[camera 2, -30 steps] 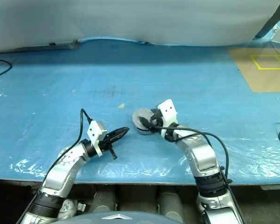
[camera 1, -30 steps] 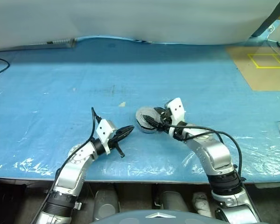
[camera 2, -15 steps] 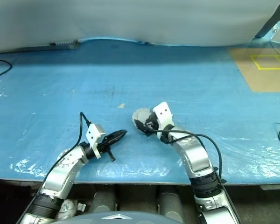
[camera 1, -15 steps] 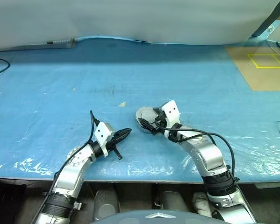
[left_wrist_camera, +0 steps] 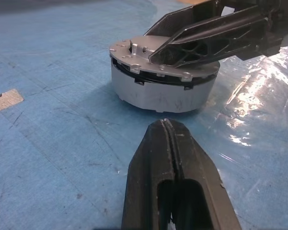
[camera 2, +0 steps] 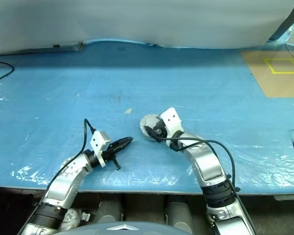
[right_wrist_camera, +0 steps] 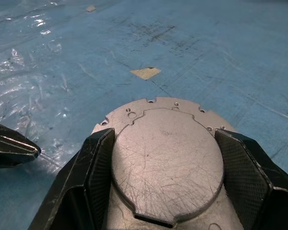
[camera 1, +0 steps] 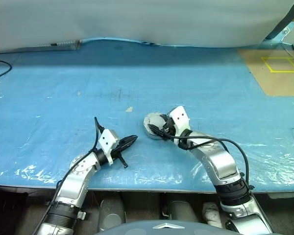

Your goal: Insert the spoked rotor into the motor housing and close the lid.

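motor housing (right_wrist_camera: 165,163) — between right gripper's (right_wrist_camera: 165,191) fingers

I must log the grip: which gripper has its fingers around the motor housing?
The right gripper: its fingers straddle the lidded motor housing. The left gripper is shut, apart.

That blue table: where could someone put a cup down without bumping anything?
The table lies bare across the wide stretch from the scrap of tape back to the white wall, and to the far left. It is crowded near the front edge, where the motor housing sits with the right tool over it and the left tool close beside.
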Robot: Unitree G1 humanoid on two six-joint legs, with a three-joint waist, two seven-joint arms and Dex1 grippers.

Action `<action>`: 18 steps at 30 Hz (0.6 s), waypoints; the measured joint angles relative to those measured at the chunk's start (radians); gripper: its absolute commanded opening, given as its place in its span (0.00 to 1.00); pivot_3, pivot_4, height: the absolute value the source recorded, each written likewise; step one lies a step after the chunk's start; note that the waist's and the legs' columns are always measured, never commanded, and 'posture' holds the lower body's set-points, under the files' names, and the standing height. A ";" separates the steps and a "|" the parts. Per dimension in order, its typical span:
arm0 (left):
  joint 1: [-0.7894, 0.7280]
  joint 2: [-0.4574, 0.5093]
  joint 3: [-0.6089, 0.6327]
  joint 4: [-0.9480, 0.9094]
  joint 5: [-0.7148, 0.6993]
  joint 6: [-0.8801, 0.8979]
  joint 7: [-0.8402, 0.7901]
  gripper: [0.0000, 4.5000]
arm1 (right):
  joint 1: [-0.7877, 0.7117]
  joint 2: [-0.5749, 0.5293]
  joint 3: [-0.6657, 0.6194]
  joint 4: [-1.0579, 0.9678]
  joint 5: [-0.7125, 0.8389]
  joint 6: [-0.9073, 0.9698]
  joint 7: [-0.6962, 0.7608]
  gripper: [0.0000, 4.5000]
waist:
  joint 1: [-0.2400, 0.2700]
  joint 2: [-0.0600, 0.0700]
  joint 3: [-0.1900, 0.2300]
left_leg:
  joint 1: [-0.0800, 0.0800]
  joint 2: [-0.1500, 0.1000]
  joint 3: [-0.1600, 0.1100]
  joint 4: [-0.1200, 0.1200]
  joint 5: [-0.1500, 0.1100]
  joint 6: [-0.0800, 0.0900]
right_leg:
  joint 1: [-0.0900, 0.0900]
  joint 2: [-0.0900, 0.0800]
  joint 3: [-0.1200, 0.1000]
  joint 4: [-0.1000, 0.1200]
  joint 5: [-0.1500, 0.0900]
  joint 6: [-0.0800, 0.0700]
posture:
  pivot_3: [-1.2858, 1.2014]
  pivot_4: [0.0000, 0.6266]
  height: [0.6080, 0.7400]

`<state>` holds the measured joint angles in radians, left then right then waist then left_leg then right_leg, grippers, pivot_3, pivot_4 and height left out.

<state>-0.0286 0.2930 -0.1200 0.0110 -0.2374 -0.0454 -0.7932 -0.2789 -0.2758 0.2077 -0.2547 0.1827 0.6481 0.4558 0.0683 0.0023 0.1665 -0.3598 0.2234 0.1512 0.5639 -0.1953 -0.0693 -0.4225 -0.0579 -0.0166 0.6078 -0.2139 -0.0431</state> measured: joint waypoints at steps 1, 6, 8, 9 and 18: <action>0.000 0.000 0.000 0.004 0.000 -0.001 -0.001 0.00 | -0.005 -0.005 0.002 -0.007 0.000 0.016 0.001 0.66 | 0.000 0.000 0.000 | 0.000 0.000 0.000 0.000 0.000 0.000 | 0.000 0.000 0.000 0.000 0.000 0.000 | 0.52 0.24 1.00; 0.000 -0.001 -0.001 0.014 0.000 -0.004 -0.003 0.00 | -0.017 -0.023 0.014 -0.026 -0.006 0.052 0.005 0.66 | 0.000 0.000 0.000 | 0.000 0.000 0.000 0.000 0.000 0.000 | 0.000 0.000 0.000 0.000 0.000 0.000 | 0.52 0.24 1.00; 0.000 -0.001 -0.001 0.016 0.000 -0.013 -0.005 0.00 | -0.020 -0.044 0.033 -0.029 -0.022 0.044 0.010 0.66 | 0.000 0.000 0.000 | 0.000 0.000 0.000 0.000 0.000 0.000 | 0.000 0.000 0.000 0.000 0.000 0.000 | 0.52 0.24 1.00; 0.000 -0.001 -0.001 0.019 0.000 -0.015 -0.006 0.00 | -0.020 -0.052 0.042 -0.030 -0.029 0.038 0.012 0.66 | 0.000 0.000 0.000 | 0.000 0.000 0.000 0.000 0.000 0.000 | 0.000 0.000 0.000 0.000 0.000 0.000 | 0.52 0.24 1.00; 0.000 -0.005 -0.003 0.031 0.002 -0.025 -0.009 0.00 | -0.015 -0.068 0.061 -0.025 -0.051 0.004 0.019 0.66 | 0.000 0.000 0.000 | 0.001 0.000 0.000 0.000 0.000 0.000 | 0.000 0.000 0.000 0.000 0.000 0.000 | 0.52 0.24 1.00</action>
<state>-0.0287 0.2882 -0.1226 0.0418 -0.2354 -0.0705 -0.8025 -0.2944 -0.3443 0.2689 -0.2798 0.1312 0.6519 0.4744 0.0682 0.0023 0.1664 -0.3588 0.2235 0.1512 0.5640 -0.1953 -0.0693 -0.4220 -0.0578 -0.0163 0.6082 -0.2139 -0.0431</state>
